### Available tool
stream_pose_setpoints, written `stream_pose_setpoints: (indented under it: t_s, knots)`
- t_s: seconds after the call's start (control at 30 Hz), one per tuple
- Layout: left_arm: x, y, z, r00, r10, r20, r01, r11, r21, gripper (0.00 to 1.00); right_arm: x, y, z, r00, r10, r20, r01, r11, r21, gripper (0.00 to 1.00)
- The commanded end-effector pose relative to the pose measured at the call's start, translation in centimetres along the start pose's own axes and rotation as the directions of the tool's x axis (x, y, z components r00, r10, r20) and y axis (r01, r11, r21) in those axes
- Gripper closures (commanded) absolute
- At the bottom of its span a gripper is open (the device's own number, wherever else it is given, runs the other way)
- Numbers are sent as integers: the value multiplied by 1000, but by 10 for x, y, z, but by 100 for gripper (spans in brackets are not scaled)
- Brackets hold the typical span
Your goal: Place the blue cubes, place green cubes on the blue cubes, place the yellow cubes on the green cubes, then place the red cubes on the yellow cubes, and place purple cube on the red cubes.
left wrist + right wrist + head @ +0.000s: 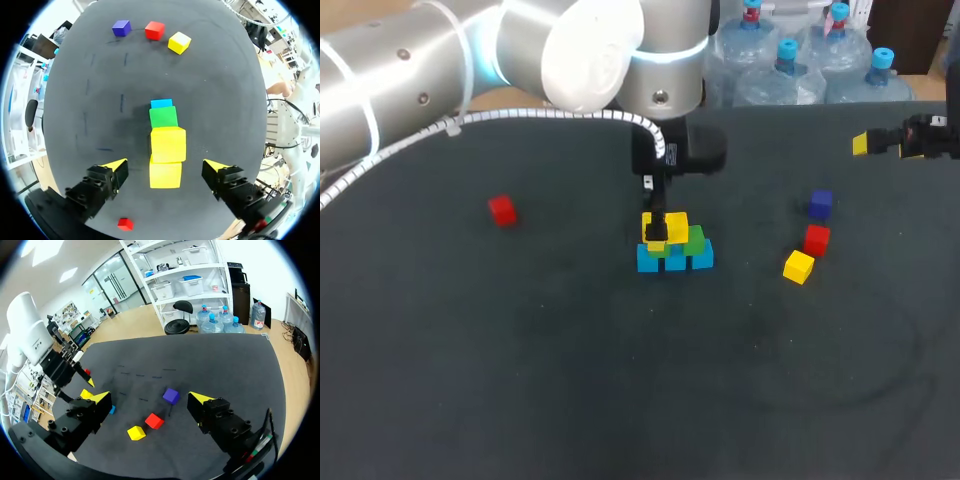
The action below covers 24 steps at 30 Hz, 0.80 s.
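Two yellow plastic cubes top the stack near the middle of the dark table. Beneath them sit green cubes, then a bottom row of light-blue cubes. The number of green cubes is unclear from the head view, perhaps two. The yellow layer sits toward the stack's left side, leaving green exposed on the right.

The left arm enters from the far left corner and bends down, with the left gripper pointing straight down above the stack. Its fingers are spread wide, one on either side of the yellow cubes with a gap on both sides, nothing held.

Loose pieces: a red cube well apart to the left; a purple cube, a second red cube and a loose yellow cube clustered to the right.

The right gripper hovers at the table's far right, fingers wide apart and empty, with that cluster ahead of it.
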State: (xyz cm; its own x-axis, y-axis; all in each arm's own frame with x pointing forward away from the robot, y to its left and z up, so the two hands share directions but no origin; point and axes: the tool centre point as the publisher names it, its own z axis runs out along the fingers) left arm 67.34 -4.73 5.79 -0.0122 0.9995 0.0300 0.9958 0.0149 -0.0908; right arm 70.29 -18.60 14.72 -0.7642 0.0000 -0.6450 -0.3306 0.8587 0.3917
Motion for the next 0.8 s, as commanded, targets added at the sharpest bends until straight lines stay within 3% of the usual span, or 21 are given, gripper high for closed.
stream_pose_setpoints:
  t_s: [0.03, 0.4, 0.67, 0.8]
  knots:
    - [6, 0, -6, 1000, -9, 8, 9, 1000, -6, 0, 0, 1, -1, 1000, 1, 0, -1, 1000, 5, 0]
    - [40, -10, -32, 997, -76, 22, 77, 996, -51, 0, 0, 1, -1, 1000, 1, 0, -1, 1000, 5, 0]
    - [88, -11, -53, 975, -220, 18, 220, 967, -127, 0, 0, 1, -1, 1000, 1, 0, -1, 1000, 5, 0]
    - [105, -9, -61, 957, -284, 61, 290, 940, -177, 0, 0, 1, -1, 1000, 1, 0, -1, 1000, 5, 0]
